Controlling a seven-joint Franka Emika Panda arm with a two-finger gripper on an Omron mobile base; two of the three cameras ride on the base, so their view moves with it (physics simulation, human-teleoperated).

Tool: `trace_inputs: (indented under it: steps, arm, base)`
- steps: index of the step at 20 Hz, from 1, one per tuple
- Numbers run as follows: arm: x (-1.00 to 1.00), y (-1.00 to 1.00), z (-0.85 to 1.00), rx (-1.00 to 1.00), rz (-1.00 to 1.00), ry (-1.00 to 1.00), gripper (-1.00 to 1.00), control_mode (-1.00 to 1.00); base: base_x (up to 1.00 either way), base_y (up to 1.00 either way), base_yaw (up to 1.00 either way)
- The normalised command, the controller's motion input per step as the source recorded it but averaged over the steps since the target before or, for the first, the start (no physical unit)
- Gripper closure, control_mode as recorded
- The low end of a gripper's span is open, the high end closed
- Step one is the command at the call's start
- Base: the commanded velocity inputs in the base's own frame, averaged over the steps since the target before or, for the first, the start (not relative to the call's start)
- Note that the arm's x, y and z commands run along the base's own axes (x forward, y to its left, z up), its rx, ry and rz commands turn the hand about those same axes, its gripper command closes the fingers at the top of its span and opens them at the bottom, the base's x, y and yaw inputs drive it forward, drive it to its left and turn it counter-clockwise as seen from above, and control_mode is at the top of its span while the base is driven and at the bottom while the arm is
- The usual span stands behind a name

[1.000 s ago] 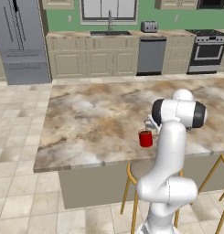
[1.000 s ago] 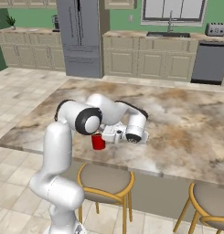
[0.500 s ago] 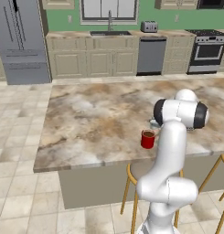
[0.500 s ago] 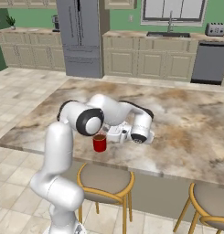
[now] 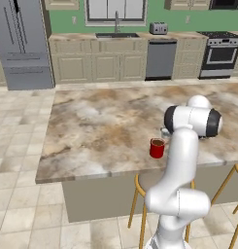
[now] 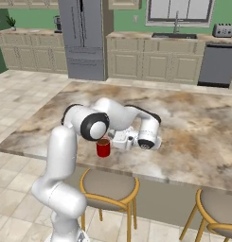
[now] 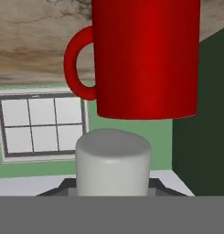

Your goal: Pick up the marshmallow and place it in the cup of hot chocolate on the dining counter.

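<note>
in the hand view the marshmallow (image 7: 113,162) sits at the bottom centre of the frame, a pale squat cylinder standing up between the dark finger tips (image 7: 63,186), which press against its two sides. the gripper (image 7: 112,191) is closed on it, its jaws as narrow as the marshmallow allows. just above the marshmallow, in the upper middle of that frame, is the red mug (image 7: 143,57), seen inverted, with its handle curling out to the left and the marbled stone of the counter (image 7: 35,43) filling the upper left behind it. the two do not touch; a thin strip of green wall shows between them.

in the left base view the mug (image 5: 157,148) stands upright near the front edge of the counter (image 5: 101,126), at centre right of the frame, just left of the white arm (image 5: 181,160). in the right base view the mug (image 6: 103,148) is at centre, dark liquid visible at its rim, with the arm's wrist (image 6: 131,139) lying low and level just to its right, close beside it. a wooden-legged stool (image 6: 108,189) stands below the counter edge (image 6: 183,132) in the lower middle of that frame.
</note>
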Motion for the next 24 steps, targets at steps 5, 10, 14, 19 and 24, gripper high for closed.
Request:
trace_inputs:
  steps: [5, 10, 14, 19, 24]
  arm:
    - [-0.45, 0.08, 0.0, 0.0, 0.01, -0.13, 1.0, -1.0]
    - [0.0, 0.14, 0.03, 0.0, 0.0, -0.03, 1.0, -1.0]
    - [0.0, 0.14, 0.0, 0.0, 0.0, 0.0, 1.0, -1.0]
    - [0.0, 0.17, 0.0, 0.0, 0.0, 0.0, 1.0, -1.0]
    - [0.13, 0.18, -0.01, 0.0, 0.0, 0.0, 1.0, -1.0]
  base:
    - [0.0, 0.0, 0.0]
    - [0.0, 0.0, 0.0]
    - [0.0, 0.0, 0.0]
    - [0.0, 0.0, 0.0]
    - [0.0, 0.0, 0.0]
